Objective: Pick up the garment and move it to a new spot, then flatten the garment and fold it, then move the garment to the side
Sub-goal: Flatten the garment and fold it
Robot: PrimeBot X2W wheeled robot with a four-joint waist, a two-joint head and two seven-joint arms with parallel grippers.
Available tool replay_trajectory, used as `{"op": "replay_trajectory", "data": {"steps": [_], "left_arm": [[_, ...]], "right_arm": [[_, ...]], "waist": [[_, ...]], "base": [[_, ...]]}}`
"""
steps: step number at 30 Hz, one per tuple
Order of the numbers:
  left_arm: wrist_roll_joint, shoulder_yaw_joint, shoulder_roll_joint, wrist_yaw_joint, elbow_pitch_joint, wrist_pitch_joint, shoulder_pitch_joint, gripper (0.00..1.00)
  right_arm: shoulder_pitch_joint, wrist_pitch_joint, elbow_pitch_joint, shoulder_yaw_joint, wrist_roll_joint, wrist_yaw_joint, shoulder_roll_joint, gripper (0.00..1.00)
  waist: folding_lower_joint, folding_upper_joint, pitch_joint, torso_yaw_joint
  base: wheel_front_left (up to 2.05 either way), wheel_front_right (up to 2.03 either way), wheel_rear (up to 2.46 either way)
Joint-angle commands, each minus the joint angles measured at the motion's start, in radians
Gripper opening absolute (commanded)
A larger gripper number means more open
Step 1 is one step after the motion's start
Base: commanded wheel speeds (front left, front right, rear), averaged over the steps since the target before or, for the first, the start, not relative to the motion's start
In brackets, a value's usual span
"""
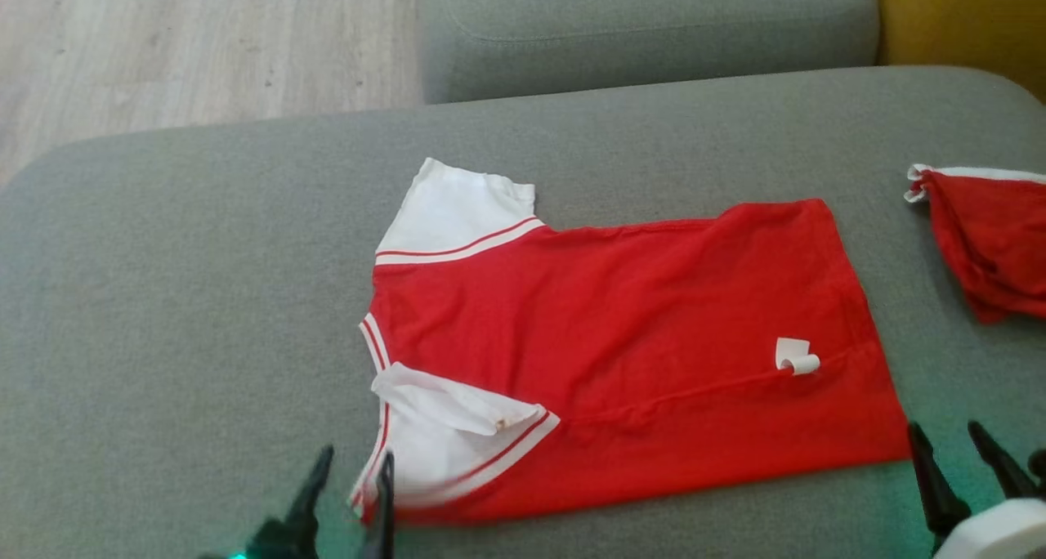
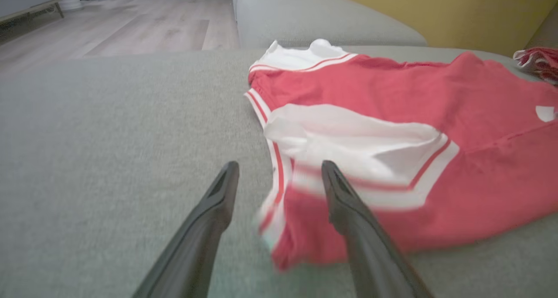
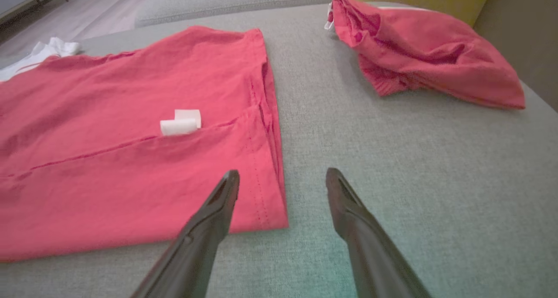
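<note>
Pale wooden floor (image 1: 163,44) is seen at the upper left, beyond the grey fabric sofa seat (image 1: 204,297) on which everything lies. At the lower left the left gripper (image 1: 351,481) is positioned low over the seat at the collar-end near corner of the garment, its two dark fingers (image 2: 218,211) spread apart and holding nothing. In the left wrist view one finger is over bare upholstery and the other over the striped sleeve edge. Contact with the cloth cannot be determined. The red short-sleeved T-shirt with white, red-striped sleeves (image 1: 621,322) is spread flat across the middle of the seat, collar end to the left and hem to the right. The far sleeve (image 1: 453,207) is extended outward. The near sleeve (image 1: 458,428) is turned over onto the red body. A small white curled label (image 1: 795,356) is noted near the hem. The right gripper (image 1: 956,453) is placed at the near hem corner, fingers (image 3: 209,228) parted and empty, one over the red cloth and one over bare seat. A second, crumpled red garment with white trim (image 1: 989,240) lies apart at the far right.
</note>
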Motion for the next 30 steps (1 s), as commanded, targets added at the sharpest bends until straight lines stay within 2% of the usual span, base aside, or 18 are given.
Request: {"op": "replay_trajectory", "data": {"steps": [1,7,10,13,17,20,24,25,30], "left_arm": [[0.006,0.039,0.016,0.006,-0.042,-0.006,-0.065,1.0],[0.022,0.074,0.084,-0.012,-0.113,0.073,-0.247,1.0],[0.025,0.078,0.107,-0.042,-0.126,0.13,-0.389,1.0],[0.018,0.07,0.122,-0.092,-0.098,0.204,-0.554,1.0],[-0.008,0.051,0.135,-0.17,0.004,0.322,-0.775,1.0],[-0.06,0.033,0.142,-0.206,0.111,0.438,-0.925,1.0],[-0.123,-0.016,0.163,-0.222,0.244,0.576,-1.095,1.0],[-0.142,-0.057,0.182,-0.224,0.286,0.608,-1.162,1.0],[-0.184,-0.176,0.246,-0.224,0.404,0.717,-1.261,1.0]], "right_arm": [[-0.004,-0.005,-0.047,0.007,-0.01,0.007,-0.026,1.0],[-0.03,-0.032,-0.162,0.014,-0.041,0.007,-0.019,1.0],[-0.05,-0.038,-0.204,0.026,-0.042,0.007,-0.026,1.0],[-0.07,-0.045,-0.228,0.034,-0.034,0.007,-0.036,1.0],[-0.099,-0.062,-0.224,0.049,-0.025,0.007,-0.052,1.0],[-0.128,-0.074,-0.215,0.064,-0.019,0.007,-0.06,1.0],[-0.172,-0.081,-0.205,0.084,-0.01,0.007,-0.064,1.0],[-0.193,-0.084,-0.201,0.099,-0.007,0.007,-0.065,1.0],[-0.24,-0.098,-0.185,0.121,-0.001,0.007,-0.074,1.0]], "waist": [[0.0,0.0,0.007,-0.006],[0.0,0.0,0.053,-0.047],[0.0,0.0,0.089,-0.07],[0.0,0.0,0.138,-0.088],[0.0,0.0,0.201,-0.111],[0.0,0.0,0.249,-0.129],[0.0,0.0,0.309,-0.155],[0.0,0.0,0.342,-0.17],[0.0,0.0,0.399,-0.195]], "base": [[0.0,0.0,0.0],[0.0,0.0,0.0],[0.0,0.0,0.0],[0.0,0.0,0.0],[0.0,0.0,0.0],[0.0,0.0,0.0],[0.0,0.0,0.0],[0.0,0.0,0.0],[0.0,0.0,0.0]]}}
